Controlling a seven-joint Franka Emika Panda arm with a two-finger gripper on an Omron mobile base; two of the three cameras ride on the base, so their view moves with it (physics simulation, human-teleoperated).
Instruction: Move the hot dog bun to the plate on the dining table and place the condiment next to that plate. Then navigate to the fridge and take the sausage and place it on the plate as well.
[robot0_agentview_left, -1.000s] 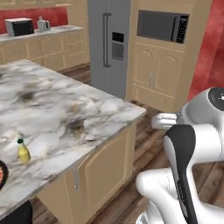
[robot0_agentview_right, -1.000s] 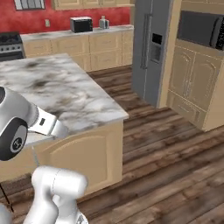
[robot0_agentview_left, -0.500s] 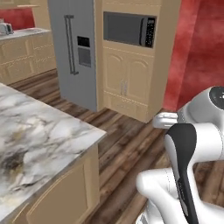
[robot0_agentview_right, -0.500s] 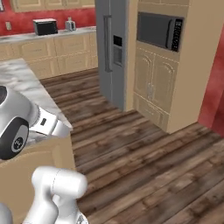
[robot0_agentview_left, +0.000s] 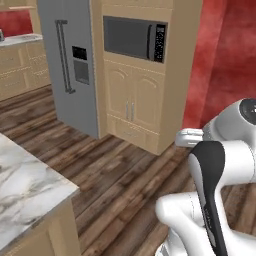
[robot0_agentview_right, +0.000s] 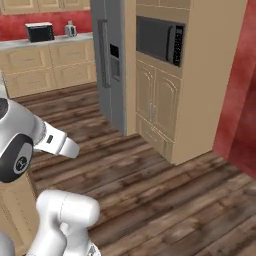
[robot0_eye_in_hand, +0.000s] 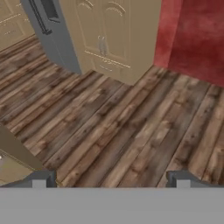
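Facing you across the wood floor (robot0_agentview_left: 120, 170): the fridge (robot0_agentview_left: 70, 60), doors closed, tight against a tan cabinet column (robot0_agentview_right: 200, 90) with a built-in microwave (robot0_agentview_left: 134, 38). One corner of the dining table (robot0_agentview_left: 25, 190) sits at your lower left. Your gripper (robot0_eye_in_hand: 111, 179) hangs over bare boards, jaws spread wide, holding nothing.

Dark wood plank floor (robot0_agentview_left: 125, 175) runs across the whole kitchen, and the landmark here is the tall tan cabinet column (robot0_agentview_left: 145, 75) with a black built-in microwave (robot0_agentview_left: 135, 37) set in above its two arched doors. To the right of that column there's a deep red wall (robot0_agentview_left: 225, 60), mottled and evenly lit. Far off to its left, pale wood base cabinets (robot0_agentview_right: 45, 67) line a red back wall, a black toaster oven (robot0_agentview_right: 39, 32) on their counter.
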